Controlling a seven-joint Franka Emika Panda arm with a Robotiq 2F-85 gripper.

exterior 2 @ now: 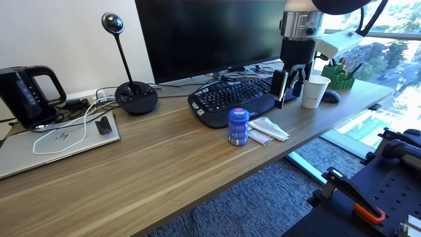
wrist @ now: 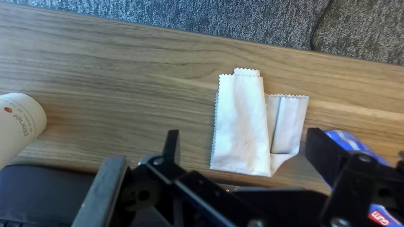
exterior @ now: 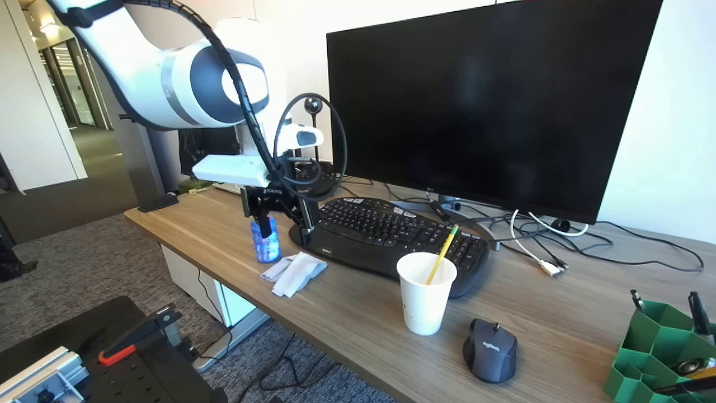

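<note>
My gripper (exterior: 285, 234) is open and holds nothing. It hangs above the desk near the keyboard's front edge, also in an exterior view (exterior 2: 288, 98). In the wrist view, its fingers (wrist: 243, 135) stand wide apart on either side of a folded pale cloth (wrist: 241, 126). The cloth lies flat on the desk in both exterior views (exterior: 299, 274) (exterior 2: 268, 128). A blue gum bottle (exterior 2: 238, 128) stands upright beside the cloth. The bottle (exterior: 269, 249) is partly behind a finger in an exterior view, and partly hidden by the right finger in the wrist view (wrist: 350, 142).
A black keyboard (exterior: 358, 252) lies before a large monitor (exterior: 475, 112). A white paper cup (exterior: 423, 302) holds a yellow pencil (exterior: 442, 254). A mouse (exterior: 490, 351) and green pen holder (exterior: 643, 347) stand beyond. A speakerphone (exterior 2: 136, 98), laptop (exterior 2: 59, 144) and kettle (exterior 2: 26, 95) are at the far end.
</note>
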